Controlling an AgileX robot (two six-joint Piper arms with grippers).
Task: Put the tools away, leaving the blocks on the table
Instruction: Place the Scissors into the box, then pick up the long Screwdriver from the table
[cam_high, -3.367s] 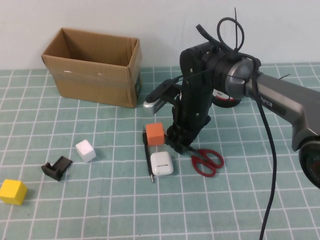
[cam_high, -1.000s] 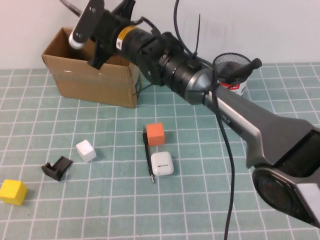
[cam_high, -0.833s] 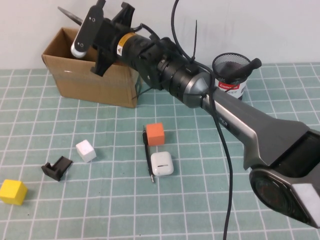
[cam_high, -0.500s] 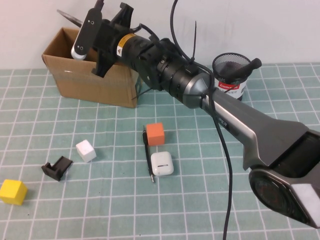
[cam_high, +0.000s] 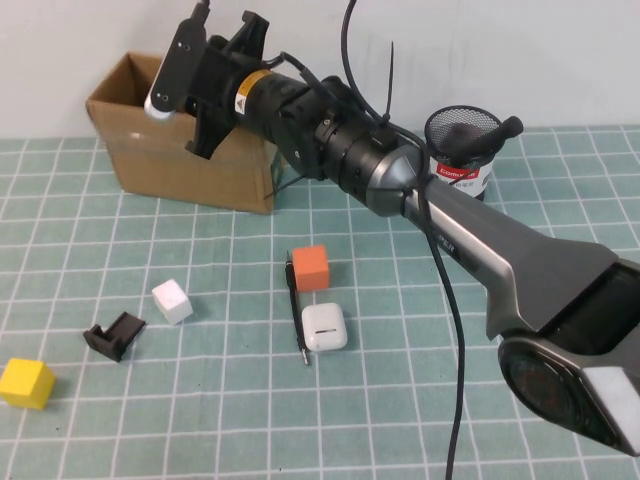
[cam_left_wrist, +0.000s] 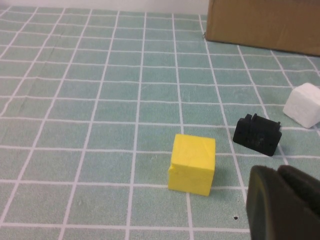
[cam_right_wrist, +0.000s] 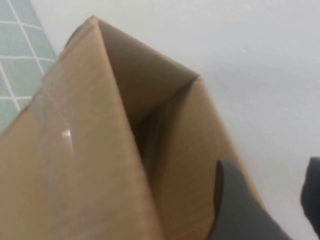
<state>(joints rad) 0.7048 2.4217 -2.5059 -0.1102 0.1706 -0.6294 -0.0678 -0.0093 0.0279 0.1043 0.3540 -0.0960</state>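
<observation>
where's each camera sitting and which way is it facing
High view: raised on the robot's side, angled down at the mat; right arm reaches over the cardboard box, right gripper open.
Left wrist view: low over the mat, facing the yellow cube; left gripper shut, in the corner.
Right wrist view: above the box, looking in.
Shared: all show the box.

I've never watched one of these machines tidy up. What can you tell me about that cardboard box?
The cardboard box is plain brown, open-topped with upright walls and clear tape across its front. It stands on the green gridded table at the far left, near the wall. The right hand hovers open over it; nothing shows inside from here.
</observation>
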